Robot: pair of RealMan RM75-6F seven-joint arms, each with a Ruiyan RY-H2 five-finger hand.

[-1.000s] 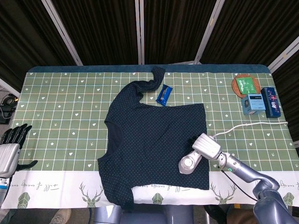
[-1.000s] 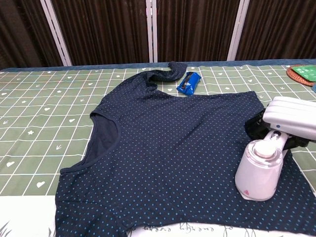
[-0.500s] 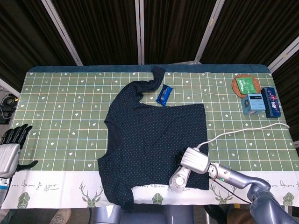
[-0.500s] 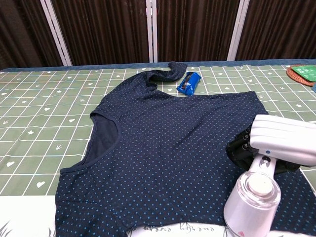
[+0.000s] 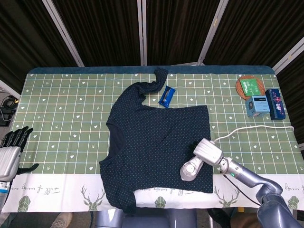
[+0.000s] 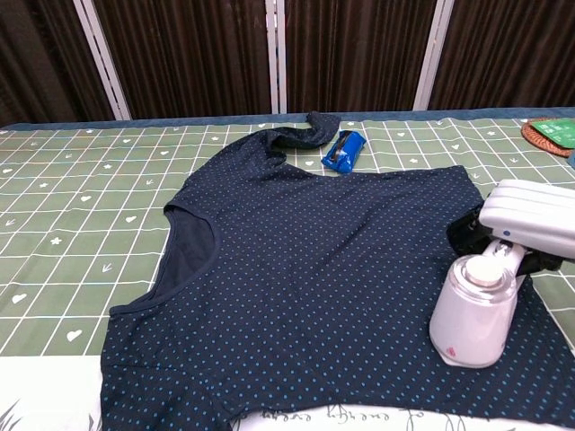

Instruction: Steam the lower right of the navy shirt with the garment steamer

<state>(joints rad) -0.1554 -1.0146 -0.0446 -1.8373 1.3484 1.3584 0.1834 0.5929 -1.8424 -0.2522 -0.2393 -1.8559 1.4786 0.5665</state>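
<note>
The right hand [image 6: 467, 235] is gripping the garment steamer [image 5: 200, 158], dark fingers wrapped round its white handle, and the round head is sitting on the navy shirt [image 5: 159, 145] near the front right corner of the cloth. The shirt is lying flat in the middle of the table [image 5: 61, 104], one sleeve curling toward the far edge beside a blue packet [image 5: 166, 96]. The cord [image 5: 251, 128] is trailing off toward the right edge. The left hand [image 5: 10, 149] is waiting at the front left corner, fingers spread and holding nothing.

To my eye the steaming pass is under way. Doing it well means keeping the head face-down and level on the fabric, gliding slowly along the hem without dragging the cloth into folds, and watching that the cord is not snagging the boxes [image 5: 265, 104] by the right edge
</note>
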